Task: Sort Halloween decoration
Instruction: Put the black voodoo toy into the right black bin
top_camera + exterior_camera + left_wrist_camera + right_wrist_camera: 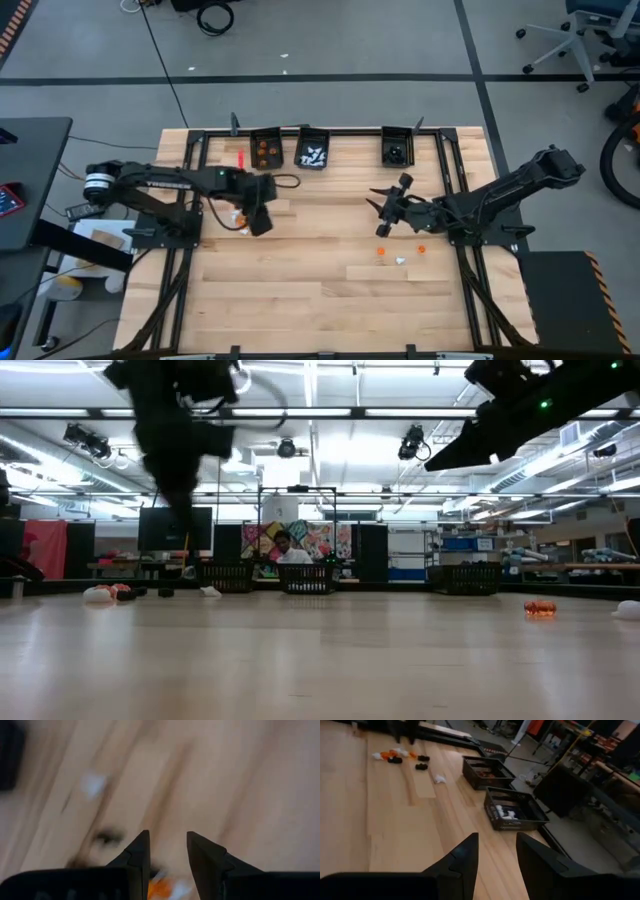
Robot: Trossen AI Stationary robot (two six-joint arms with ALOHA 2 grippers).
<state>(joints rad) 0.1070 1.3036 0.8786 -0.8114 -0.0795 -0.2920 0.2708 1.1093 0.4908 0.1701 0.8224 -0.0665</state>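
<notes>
High view, L to R: left gripper [258, 222] hangs over the table's [300, 300] left part, just beside a small cluster of trinkets [237, 216]. Its wrist view shows the fingers [141, 852] apart w/ nothing between them, blurred orange and white bits under them. Along the far edge sit three bins – orange pieces in the left bin [265, 150], white in the middle bin [313, 153], dark in the right bin [397, 150]. Wide bare wood in the centre and near edge. Right gripper [385, 208] hovers right of centre, fingers [465, 855] apart, empty. A few loose pieces [400, 254] – orange, white – lie near it.
</notes>
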